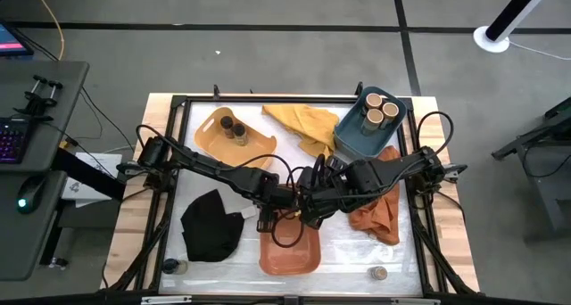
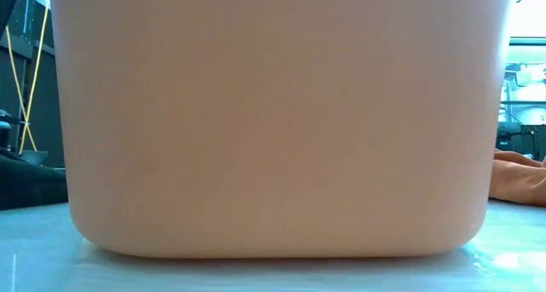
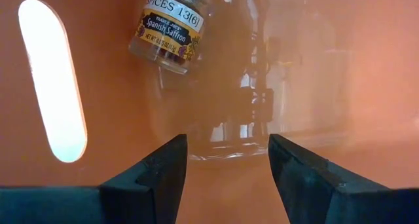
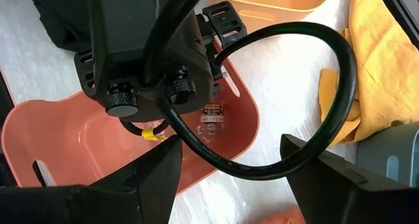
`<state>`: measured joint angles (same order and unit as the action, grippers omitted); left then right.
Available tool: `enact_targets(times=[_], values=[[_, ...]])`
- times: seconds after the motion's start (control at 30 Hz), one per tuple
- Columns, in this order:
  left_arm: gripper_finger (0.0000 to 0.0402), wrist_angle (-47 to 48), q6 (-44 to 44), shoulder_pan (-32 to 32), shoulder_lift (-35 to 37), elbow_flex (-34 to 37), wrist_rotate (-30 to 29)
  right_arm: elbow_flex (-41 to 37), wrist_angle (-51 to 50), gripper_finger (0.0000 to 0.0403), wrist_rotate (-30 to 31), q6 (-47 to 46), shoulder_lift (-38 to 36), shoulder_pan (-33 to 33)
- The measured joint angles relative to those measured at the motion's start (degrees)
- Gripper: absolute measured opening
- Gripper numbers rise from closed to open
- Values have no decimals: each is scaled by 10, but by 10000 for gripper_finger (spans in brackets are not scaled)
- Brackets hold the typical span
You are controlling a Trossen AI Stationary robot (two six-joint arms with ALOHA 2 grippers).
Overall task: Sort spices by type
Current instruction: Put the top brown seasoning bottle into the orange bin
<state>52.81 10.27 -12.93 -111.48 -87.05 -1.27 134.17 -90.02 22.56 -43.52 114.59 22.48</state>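
Worktop (image 1: 203, 185), pale cover in a wooden frame: yellow tub (image 1: 234, 136) at far left, blue tub (image 1: 368, 125) at far right corner, orange tub (image 1: 290, 250) at near edge centre. Yellow cloth (image 1: 303, 124) far centre, black cloth (image 1: 211, 225) near left, orange cloth (image 1: 379, 211) right. Two loose jars on the near edge: dark one (image 1: 175, 267) left, tan-topped one (image 1: 379, 272) right.

The small glass spice jar (image 3: 171, 33) lying in the orange tub (image 3: 98, 67) reads "SPICES 13(6)" and "Spanish Saffron".
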Motion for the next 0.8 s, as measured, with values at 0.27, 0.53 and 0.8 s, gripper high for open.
enact_targets(times=[0.27,0.53,0.8], values=[[200,-5,0,2,0,0,0,0,0,252,2,-1,0,0],[200,-35,0,2,0,0,0,0,0,252,2,-3,0,0],[200,-62,-147,-2,0,0,29,-1,1,252,-11,11,-14,3]])
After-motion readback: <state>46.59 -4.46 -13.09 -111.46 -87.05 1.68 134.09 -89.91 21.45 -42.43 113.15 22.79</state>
